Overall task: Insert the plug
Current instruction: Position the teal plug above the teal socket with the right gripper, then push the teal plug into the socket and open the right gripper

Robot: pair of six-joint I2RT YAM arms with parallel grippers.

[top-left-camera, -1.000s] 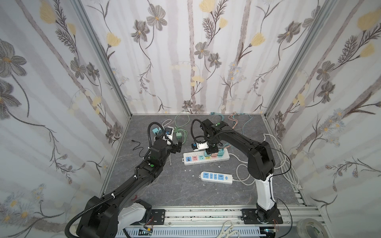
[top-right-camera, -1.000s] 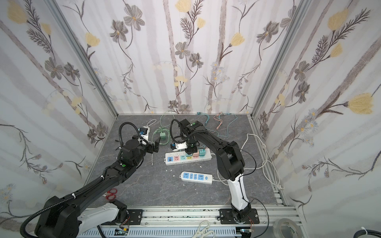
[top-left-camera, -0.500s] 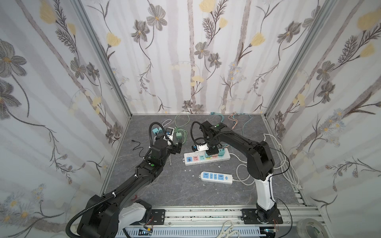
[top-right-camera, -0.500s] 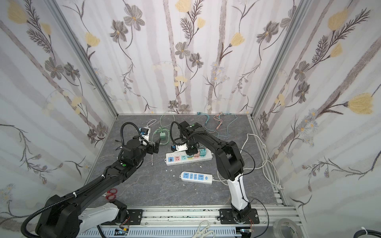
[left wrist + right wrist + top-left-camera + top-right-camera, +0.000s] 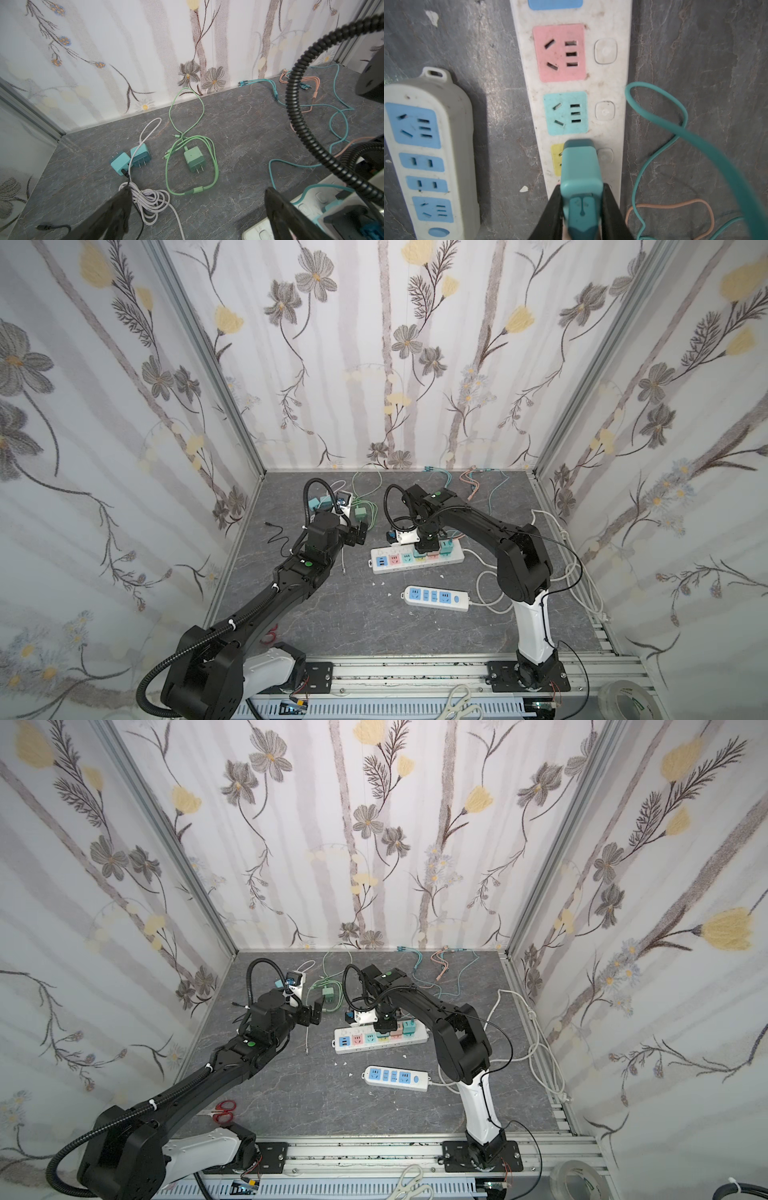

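Observation:
My right gripper (image 5: pixel 581 199) is shut on a teal plug (image 5: pixel 580 172). The plug's front end rests on the yellow socket (image 5: pixel 556 160) of the white multi-colour power strip (image 5: pixel 608 87), and its prongs are hidden. In both top views this gripper (image 5: pixel 427 545) (image 5: pixel 384 1026) stands over the middle of the strip (image 5: pixel 386 568) (image 5: pixel 345 1050). My left gripper (image 5: pixel 197 192) (image 5: pixel 357 533) (image 5: pixel 313 1011) hovers open and empty to the left of the strip.
A second white strip with blue sockets (image 5: pixel 436 598) (image 5: pixel 425 158) lies nearer the front. A green charger (image 5: pixel 194 159), two teal chargers (image 5: pixel 131 159) and a coiled white cable (image 5: pixel 149 199) lie by the back wall. Loose cables trail on the right (image 5: pixel 582 572). Red scissors (image 5: pixel 224 1110) lie at the front left.
The right gripper has shifted only slightly over the strip with the plug in it. The left arm has moved slightly.

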